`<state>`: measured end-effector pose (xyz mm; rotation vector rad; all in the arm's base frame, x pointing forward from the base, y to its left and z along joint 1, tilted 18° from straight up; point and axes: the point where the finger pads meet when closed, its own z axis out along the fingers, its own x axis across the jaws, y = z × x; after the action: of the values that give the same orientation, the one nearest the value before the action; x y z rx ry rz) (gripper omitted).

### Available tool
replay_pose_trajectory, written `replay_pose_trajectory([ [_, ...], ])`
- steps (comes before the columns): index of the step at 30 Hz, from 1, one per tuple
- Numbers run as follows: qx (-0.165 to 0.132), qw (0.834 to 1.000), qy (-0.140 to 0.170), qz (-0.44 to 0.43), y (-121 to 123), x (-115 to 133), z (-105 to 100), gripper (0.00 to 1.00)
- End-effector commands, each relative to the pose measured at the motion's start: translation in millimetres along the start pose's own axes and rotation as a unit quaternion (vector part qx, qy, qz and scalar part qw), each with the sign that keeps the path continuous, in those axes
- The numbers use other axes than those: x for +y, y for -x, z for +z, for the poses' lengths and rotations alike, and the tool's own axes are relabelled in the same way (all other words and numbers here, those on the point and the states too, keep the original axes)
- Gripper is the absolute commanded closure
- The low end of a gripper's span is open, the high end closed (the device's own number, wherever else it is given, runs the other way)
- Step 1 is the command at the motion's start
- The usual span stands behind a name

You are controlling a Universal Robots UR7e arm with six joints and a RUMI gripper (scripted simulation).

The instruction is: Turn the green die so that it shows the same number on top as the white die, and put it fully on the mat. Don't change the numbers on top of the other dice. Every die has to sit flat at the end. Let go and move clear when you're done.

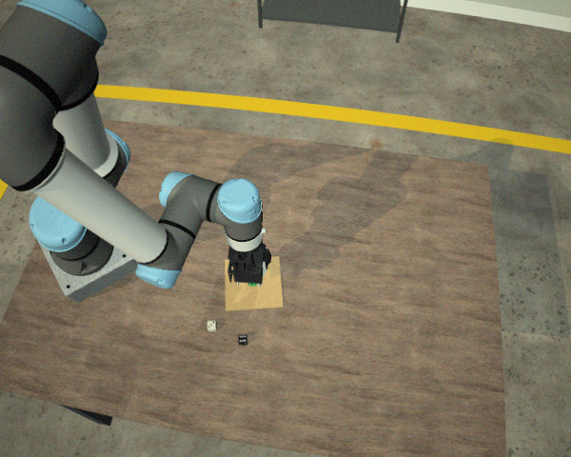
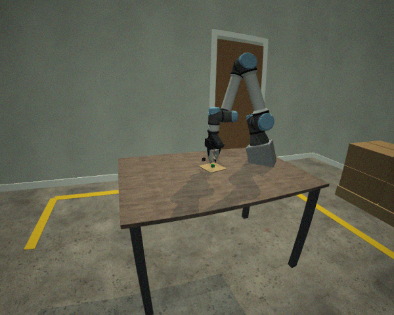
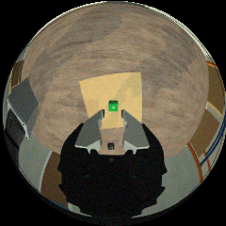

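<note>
The green die (image 1: pixel 251 284) lies flat on the tan mat (image 1: pixel 254 290), near the mat's middle. It also shows in the exterior view (image 2: pixel 212 165) and in the wrist view (image 3: pixel 113 105). My gripper (image 3: pixel 113 109) hangs straight above the die, fingers pointing down, a short way over it (image 2: pixel 213 158). The fingers stand a little apart, slightly wider than the die, with nothing between them. The white die (image 1: pixel 210 325) sits on the table off the mat, toward the front left. Its top number is too small to read.
A black die (image 1: pixel 243 339) lies on the table just right of the white die, off the mat. The robot base (image 1: pixel 87 268) stands at the table's left. Cardboard boxes (image 2: pixel 377 179) stand on the floor beside the table.
</note>
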<state>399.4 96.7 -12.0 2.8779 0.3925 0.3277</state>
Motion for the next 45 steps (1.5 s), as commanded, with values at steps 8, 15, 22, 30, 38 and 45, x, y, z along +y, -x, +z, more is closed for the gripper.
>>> replay_pose_trajectory([
  [8,0.001,1.000,0.000,0.000,-0.4,0.1,-12.8,0.79],
  [15,0.001,1.000,0.000,0.000,-0.3,0.1,-37.8,0.79],
  [22,0.001,1.000,0.000,0.000,-0.3,0.1,-47.9,0.79],
  [30,-0.001,1.000,0.005,0.000,0.0,0.0,-48.3,0.79],
  [38,-0.006,0.999,0.033,0.000,1.6,-0.6,-46.4,0.79],
  [45,-0.007,0.996,0.088,0.000,1.9,-1.6,-45.9,0.79],
])
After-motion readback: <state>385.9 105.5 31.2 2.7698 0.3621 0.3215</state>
